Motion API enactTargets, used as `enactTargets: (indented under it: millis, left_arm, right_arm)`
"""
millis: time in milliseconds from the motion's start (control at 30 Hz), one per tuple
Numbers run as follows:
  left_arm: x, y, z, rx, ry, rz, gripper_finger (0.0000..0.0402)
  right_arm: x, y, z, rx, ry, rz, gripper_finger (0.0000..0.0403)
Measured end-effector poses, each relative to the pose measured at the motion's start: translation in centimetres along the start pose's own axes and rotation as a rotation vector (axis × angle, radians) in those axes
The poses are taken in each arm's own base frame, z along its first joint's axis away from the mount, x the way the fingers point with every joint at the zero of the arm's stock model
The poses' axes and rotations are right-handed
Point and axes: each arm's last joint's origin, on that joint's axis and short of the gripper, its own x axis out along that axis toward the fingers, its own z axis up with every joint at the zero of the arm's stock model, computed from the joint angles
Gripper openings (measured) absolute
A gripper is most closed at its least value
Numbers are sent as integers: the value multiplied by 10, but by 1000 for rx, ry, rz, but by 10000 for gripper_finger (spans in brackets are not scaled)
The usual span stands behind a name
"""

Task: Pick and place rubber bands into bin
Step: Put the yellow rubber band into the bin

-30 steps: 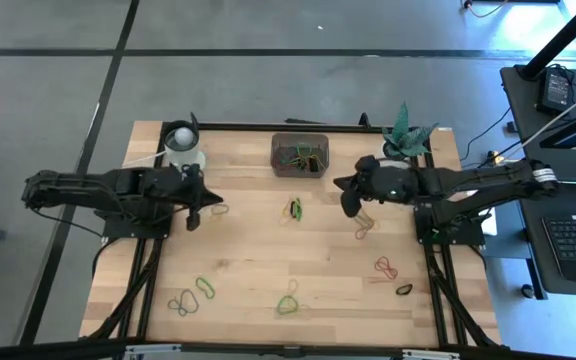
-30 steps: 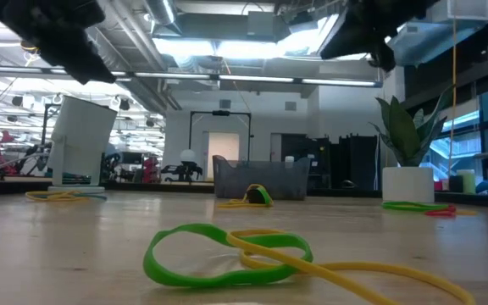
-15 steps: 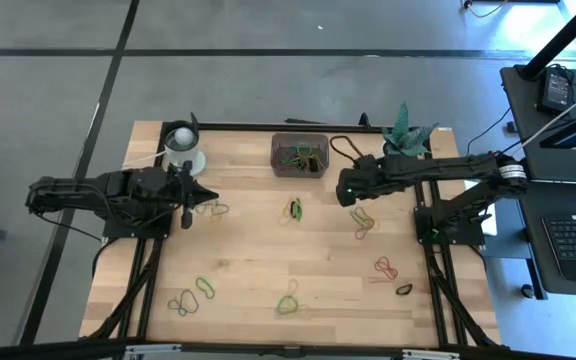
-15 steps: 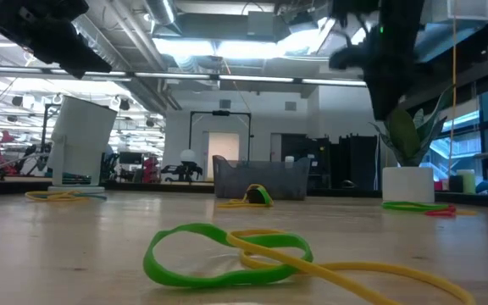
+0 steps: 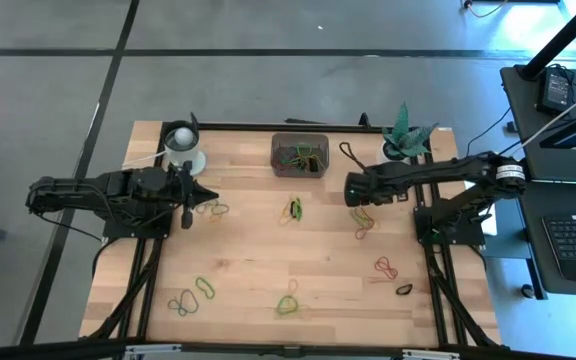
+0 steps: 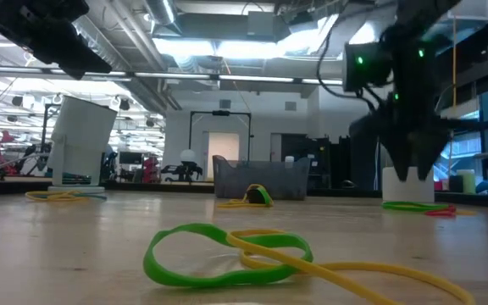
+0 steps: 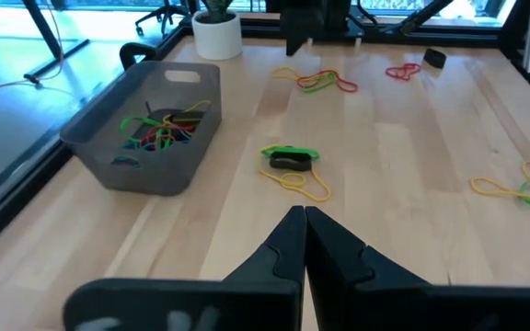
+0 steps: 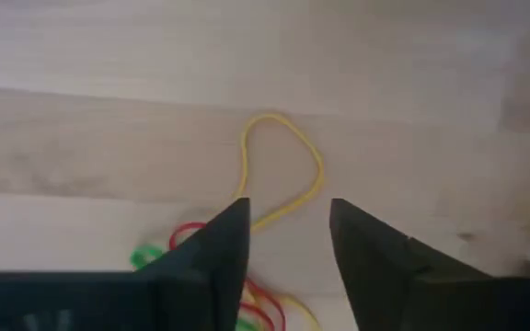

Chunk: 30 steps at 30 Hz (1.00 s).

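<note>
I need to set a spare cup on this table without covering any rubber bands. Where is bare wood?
Bare wood: the middle strip between the green-yellow band cluster below the dark translucent bin and the green band near the front edge. Crowded: the red-yellow bands under the right gripper, and the front-left bands.

Two black arms (image 5: pixel 118 192) — dark wedge fingers (image 8: pixel 210 262)

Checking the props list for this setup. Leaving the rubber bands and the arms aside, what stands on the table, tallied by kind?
bin: 1
white cup: 1
potted plant: 1
Total: 3
</note>
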Motion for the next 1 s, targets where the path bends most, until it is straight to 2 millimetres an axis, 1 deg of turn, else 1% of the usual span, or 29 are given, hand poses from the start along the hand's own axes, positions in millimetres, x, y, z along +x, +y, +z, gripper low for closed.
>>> enactTargets:
  millis: [100, 233, 367, 533, 633, 733, 800, 1000]
  left_arm:
    - [0, 0, 0, -13, 0, 0, 3]
    - [0, 0, 0, -26, 0, 0, 3]
    - [0, 0, 0, -26, 0, 0, 3]
    - [0, 0, 0, -25, 1, 1, 3]
    - [0, 0, 0, -25, 0, 4, 3]
    - [0, 0, 0, -23, 1, 4, 3]
    - [0, 0, 0, -23, 1, 4, 3]
    - [0, 0, -1, -22, 8, 4, 4]
  right_arm:
    - [17, -4, -4, 45, 7, 34, 181]
    - [32, -9, -9, 68, 3, 64, 216]
    - [40, -10, -12, 78, -11, 109, 241]
    - [42, -12, -12, 80, -19, 105, 243]
    - [43, -12, -13, 76, -17, 89, 232]
    - [47, -13, -14, 66, -12, 52, 209]
    - [49, -12, -14, 60, -10, 37, 186]
    - [50, -12, -17, 42, -20, 21, 98]
